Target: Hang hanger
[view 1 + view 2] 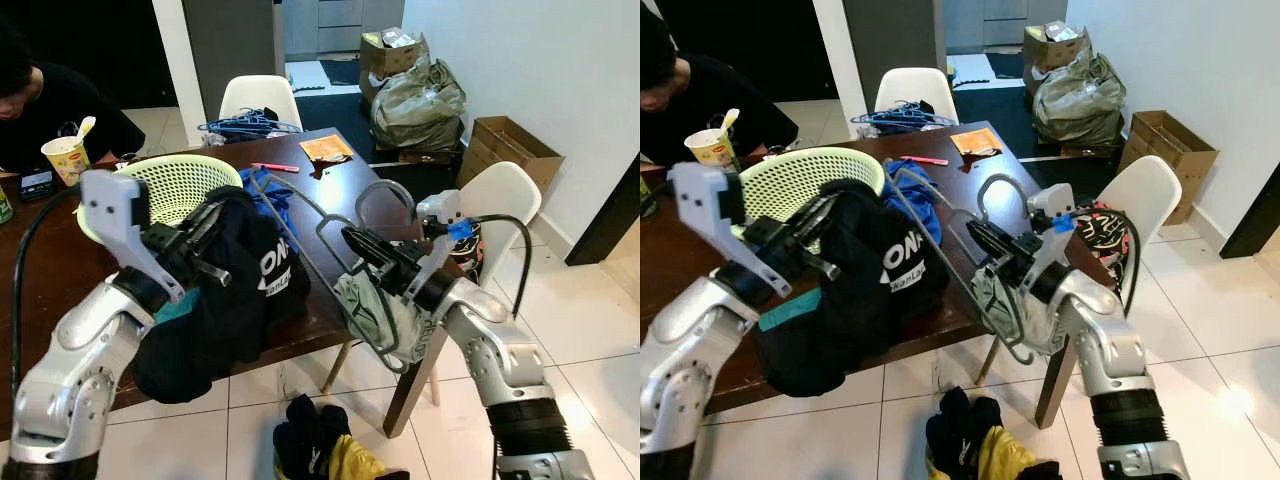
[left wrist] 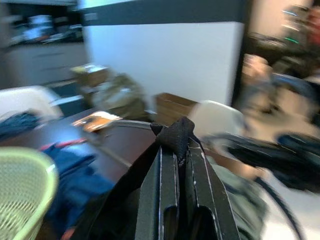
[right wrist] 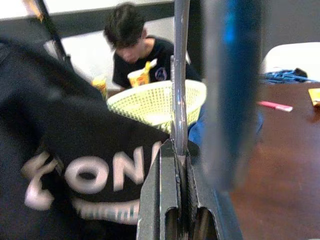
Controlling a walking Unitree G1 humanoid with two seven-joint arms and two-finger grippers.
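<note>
While a person eats at the far side of the wooden table [image 1: 40, 270], the left gripper [image 1: 208, 240], fingers pinched shut on a black shirt [image 1: 235, 300] lettered "ON", lifts it off the table's near edge, apparently for hanging. Right of it, the right gripper [image 1: 352, 240] clamps the grey hanger [image 1: 300, 225] above the table corner.

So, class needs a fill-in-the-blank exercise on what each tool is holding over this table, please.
1. The right tool is shut on a grey wire ____.
2. The left tool pinches a ____ garment with white lettering.
3. The basket on the table is pale ____.
4. A pile of clothes lies on the ____ below.

Missing words: hanger; black; green; floor
</note>
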